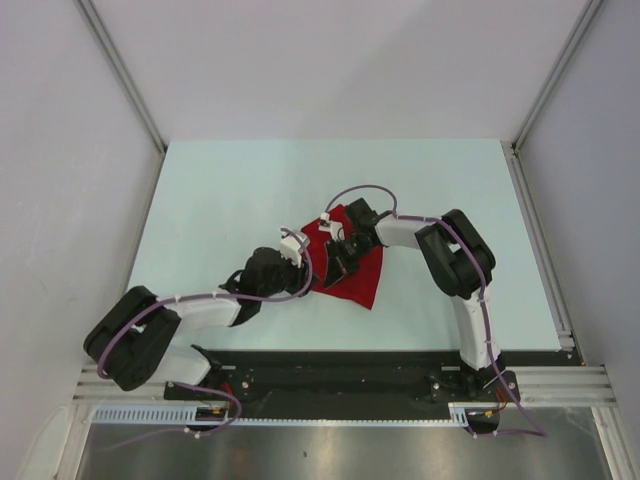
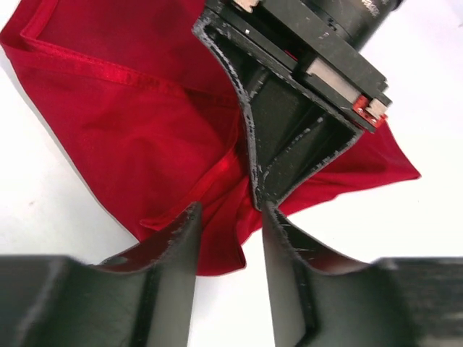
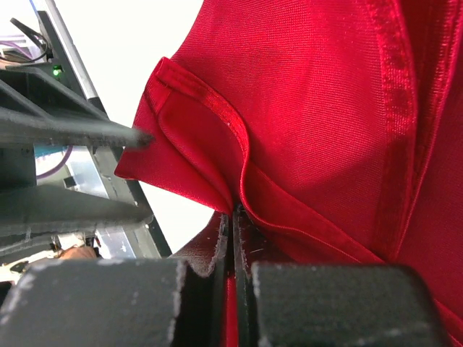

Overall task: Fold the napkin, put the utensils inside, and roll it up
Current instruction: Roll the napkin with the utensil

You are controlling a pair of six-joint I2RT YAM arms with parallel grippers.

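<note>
Pale table (image 1: pixel 220 200): right gripper (image 3: pixel 234 217) pinches a napkin (image 3: pixel 311 108) fold, jaws closed; left gripper (image 2: pixel 230 213), half-open and empty, straddles its edge just ahead.

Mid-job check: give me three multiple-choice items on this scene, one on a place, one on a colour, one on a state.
1. Where on the table does the napkin lie?
A. far left corner
B. near the middle
C. hanging off the right edge

2. What colour is the napkin?
A. blue
B. white
C. red

3. How is the right gripper?
A. shut on the napkin
B. wide open above it
C. parked clear of the cloth

Key: 1 B, the top view shows it mid-table; 2 C, bright red in every view; 3 A, its wrist view shows cloth pinched between closed fingers.
</note>
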